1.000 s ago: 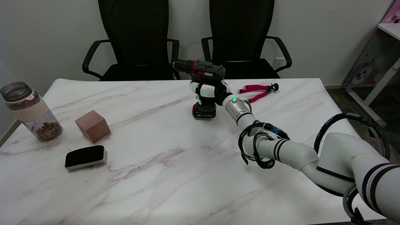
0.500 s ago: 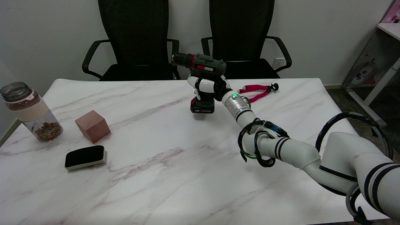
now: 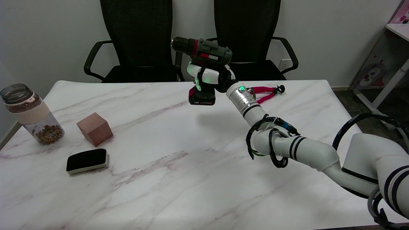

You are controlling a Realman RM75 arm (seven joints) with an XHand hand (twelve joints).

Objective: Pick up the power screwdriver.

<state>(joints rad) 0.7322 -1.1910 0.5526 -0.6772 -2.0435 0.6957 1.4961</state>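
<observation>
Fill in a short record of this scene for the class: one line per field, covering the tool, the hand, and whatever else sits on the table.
tool: power screwdriver, in the air above the table, chuck pointing to picture left
hand: right hand grips the tool's handle
battery end: clear of the tabletop, shadow beneath it
left side of table: jar, wooden cube, black eraser
behind the arm: pink-handled pliers

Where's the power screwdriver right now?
In the head view, the dark green-and-red power screwdriver is off the white marble table, gripped by the right hand at far centre, left of the pink-handled pliers.
</observation>
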